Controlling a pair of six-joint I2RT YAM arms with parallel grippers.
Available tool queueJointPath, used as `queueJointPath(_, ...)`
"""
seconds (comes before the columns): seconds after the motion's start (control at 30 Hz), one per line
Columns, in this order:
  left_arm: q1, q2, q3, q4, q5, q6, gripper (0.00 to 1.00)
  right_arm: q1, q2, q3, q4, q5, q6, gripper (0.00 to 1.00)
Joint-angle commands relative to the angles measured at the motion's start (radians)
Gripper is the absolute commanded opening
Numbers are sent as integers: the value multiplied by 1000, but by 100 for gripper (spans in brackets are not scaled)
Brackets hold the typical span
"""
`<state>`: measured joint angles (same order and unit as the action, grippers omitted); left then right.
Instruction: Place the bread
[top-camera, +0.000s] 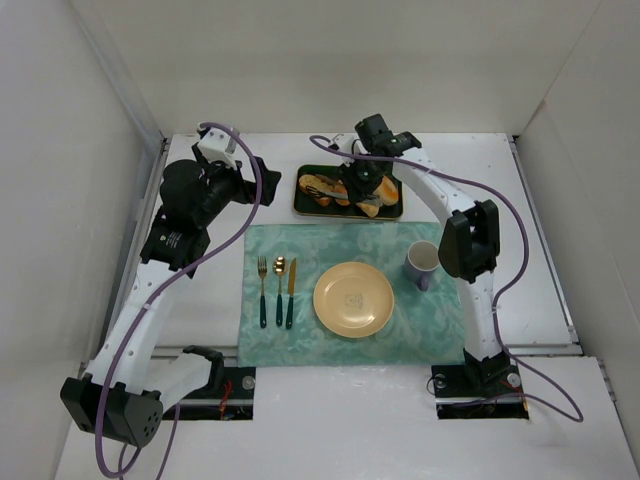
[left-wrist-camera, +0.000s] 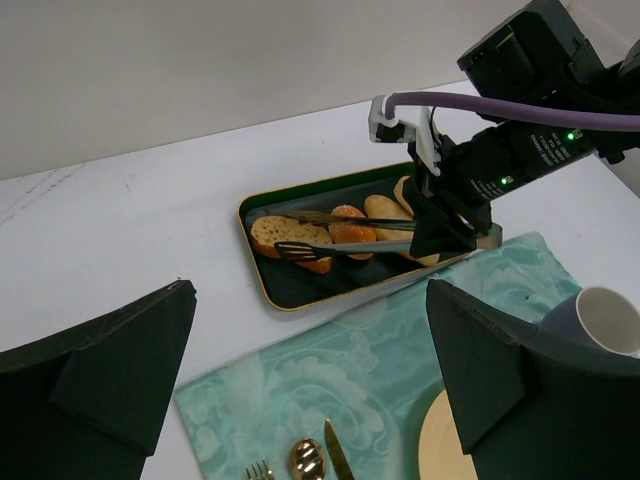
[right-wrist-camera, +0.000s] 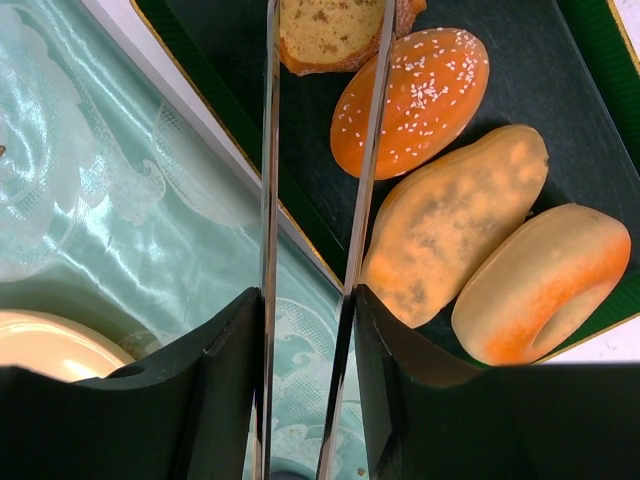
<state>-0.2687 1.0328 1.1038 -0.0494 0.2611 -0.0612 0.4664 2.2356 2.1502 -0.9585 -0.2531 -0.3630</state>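
In the top view, a tray (top-camera: 300, 205) is seen at the far side of the white desk (top-camera: 560, 250), with the bread (top-camera: 318, 187) lying at its left end. The right hand (top-camera: 362, 185) is held over the tray, and the left hand (top-camera: 222, 185) is held above the desk to the tray's left, apart from it. Nearer, a placemat (top-camera: 300, 345) carries a fork (top-camera: 263, 290), a spoon (top-camera: 279, 290), a knife (top-camera: 291, 292), a plate (top-camera: 353, 299) and a mug (top-camera: 422, 264). In the left wrist view, the left hand (left-wrist-camera: 310, 330) is shown released, its fingers (left-wrist-camera: 100, 380) spread wide with nothing between them. Across the desk, tongs (left-wrist-camera: 345, 247) are clenched in the right hand (left-wrist-camera: 440, 215), and their two heads are placed either side of the bread (left-wrist-camera: 290, 232), which rests in the tray (left-wrist-camera: 268, 295) beside an orange bun (left-wrist-camera: 350, 228). In the right wrist view, the right hand (right-wrist-camera: 305, 300) is closed on the tongs (right-wrist-camera: 268, 150), and the bread (right-wrist-camera: 330, 30) is seen between the two blades at the top edge; whether it is squeezed cannot be told. A sesame-dotted bun (right-wrist-camera: 415, 95) and two pale rolls (right-wrist-camera: 460, 220) lie alongside it.
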Motion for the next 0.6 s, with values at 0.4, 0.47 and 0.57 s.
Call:
queueJointPath(0.4,-3,-27,5,42,1,0,100,11,-165,-29,78,-26,18,42)
queueJointPath(0.47,-3,-27,5,42,1,0,100,11,-165,-38,78,-26,18,42)
queueJointPath(0.57,-3,-27,5,42,1,0,100,11,-176,-47,87,-26,18,42)
